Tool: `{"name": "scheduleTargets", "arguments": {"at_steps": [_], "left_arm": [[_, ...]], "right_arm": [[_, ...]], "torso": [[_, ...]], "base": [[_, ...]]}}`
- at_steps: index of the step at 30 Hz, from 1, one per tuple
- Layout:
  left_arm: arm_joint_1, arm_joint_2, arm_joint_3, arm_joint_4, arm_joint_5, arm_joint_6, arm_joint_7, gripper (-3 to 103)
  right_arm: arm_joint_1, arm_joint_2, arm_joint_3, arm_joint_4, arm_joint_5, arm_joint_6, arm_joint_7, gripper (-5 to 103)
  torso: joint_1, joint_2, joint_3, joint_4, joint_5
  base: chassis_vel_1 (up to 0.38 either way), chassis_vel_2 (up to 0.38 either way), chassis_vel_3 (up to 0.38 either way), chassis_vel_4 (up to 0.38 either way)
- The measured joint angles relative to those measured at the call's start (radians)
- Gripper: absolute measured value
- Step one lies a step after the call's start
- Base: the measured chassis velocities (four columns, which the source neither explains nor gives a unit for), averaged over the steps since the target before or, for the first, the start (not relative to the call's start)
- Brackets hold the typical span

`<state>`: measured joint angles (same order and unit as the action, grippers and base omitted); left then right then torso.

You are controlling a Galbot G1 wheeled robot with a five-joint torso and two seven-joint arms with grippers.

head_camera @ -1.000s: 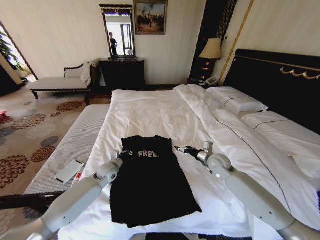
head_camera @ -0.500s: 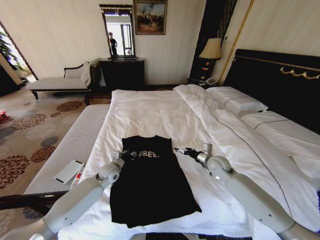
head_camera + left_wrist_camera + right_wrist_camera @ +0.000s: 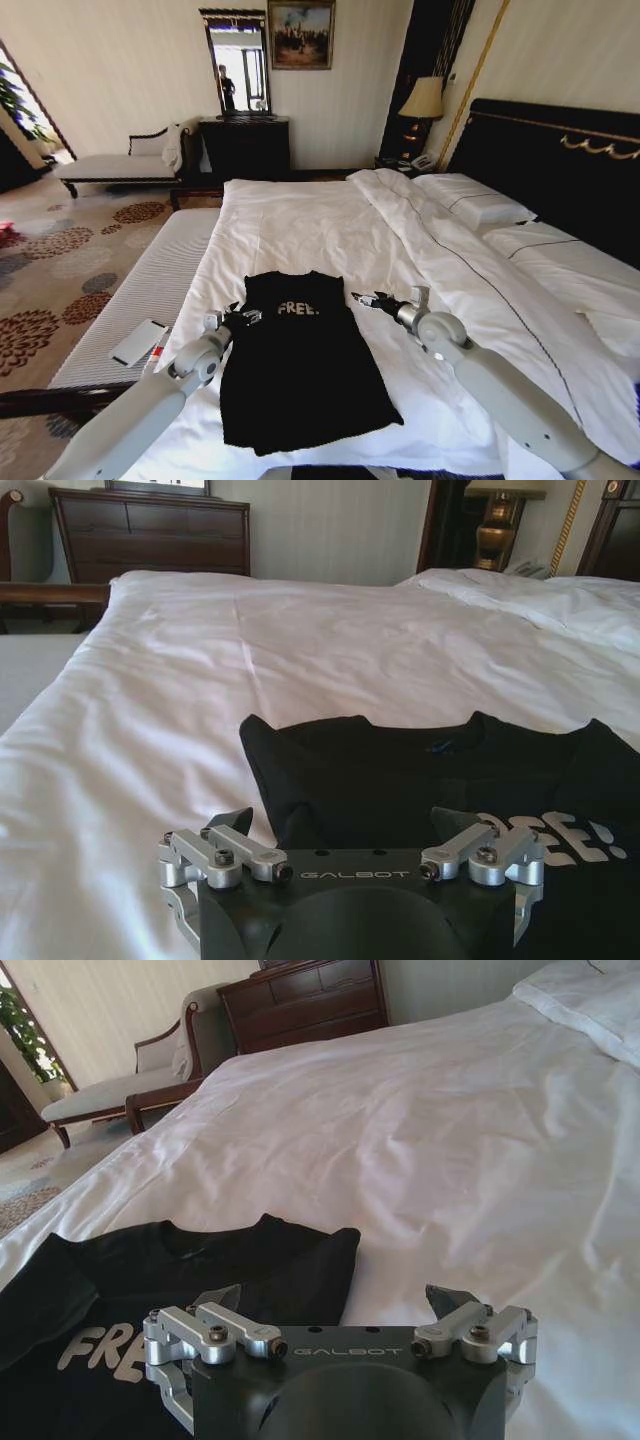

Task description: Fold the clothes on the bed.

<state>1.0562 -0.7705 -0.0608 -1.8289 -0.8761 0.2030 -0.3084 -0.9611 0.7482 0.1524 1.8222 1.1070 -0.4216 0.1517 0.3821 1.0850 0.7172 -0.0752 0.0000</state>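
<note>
Head view: the black T-shirt (image 3: 300, 365) lies flat on the white bed (image 3: 300, 225), near the foot edge, its "FREE!" lettering facing up and its collar toward the far edge.
T-shirt shape: body laid out at full width, the hem end spreading wider close to the robot.
Left gripper (image 3: 238, 316): at the T-shirt's left shoulder edge, just over the cloth; in the left wrist view (image 3: 342, 820) its jaws stand wide apart with the collar and shoulder between the fingertips, nothing pinched.
Right gripper (image 3: 364, 298): just beside the T-shirt's right shoulder edge, over the white sheet; in the right wrist view (image 3: 332, 1298) its jaws are spread wide, one fingertip over the black cloth, the other over the sheet, gripping nothing.
Bed surroundings: dark headboard (image 3: 560, 160) on the right, pillows (image 3: 475, 200) before it.
</note>
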Motion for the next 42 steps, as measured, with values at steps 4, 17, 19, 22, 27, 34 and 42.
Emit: {"name": "scheduleTargets", "arguments": {"at_steps": [4,17,19,22,27,34,42], "left_arm": [[0.053,0.016,-0.048,-0.003,0.059,-0.037,0.025,100],[0.398,0.014,-0.297,-0.109,0.118,-0.071,0.099,100],[0.494,0.001,-0.373,-0.146,0.126,-0.081,0.127,100],[0.563,-0.012,-0.427,-0.170,0.128,-0.088,0.147,100],[0.690,-0.036,-0.486,-0.197,0.153,-0.116,0.184,100],[0.823,-0.061,-0.513,-0.223,0.202,-0.153,0.217,100],[0.921,-0.067,-0.543,-0.261,0.196,-0.169,0.237,100]], "right_arm": [[-0.067,-0.010,0.048,0.018,-0.073,0.066,-0.033,100],[-0.428,-0.020,0.317,0.137,-0.116,0.093,-0.128,100],[-0.502,-0.012,0.377,0.169,-0.086,0.073,-0.140,100],[-0.562,-0.006,0.419,0.199,-0.073,0.058,-0.147,100],[-0.660,0.005,0.470,0.244,-0.064,0.046,-0.160,100],[-0.738,0.020,0.493,0.279,-0.070,0.034,-0.166,100],[-0.809,0.034,0.517,0.300,-0.107,0.033,-0.170,100]], "torso": [[0.000,0.000,0.000,-0.0001,0.0001],[0.000,0.000,0.000,0.0001,-0.0004],[0.000,0.000,0.000,0.0001,0.0001],[0.000,0.000,0.000,0.0001,-0.0001],[0.000,0.000,0.000,-0.0002,0.0000],[0.000,0.000,0.000,0.0002,0.0000],[0.000,0.000,0.000,-0.0001,-0.0001]], "base": [[0.000,0.000,0.000,0.000],[0.000,0.000,0.000,0.000],[0.000,0.000,0.000,0.000],[0.000,0.000,0.000,0.000],[0.000,0.000,0.000,0.000],[0.000,0.000,0.000,0.000],[0.000,0.000,0.000,0.000]]}}
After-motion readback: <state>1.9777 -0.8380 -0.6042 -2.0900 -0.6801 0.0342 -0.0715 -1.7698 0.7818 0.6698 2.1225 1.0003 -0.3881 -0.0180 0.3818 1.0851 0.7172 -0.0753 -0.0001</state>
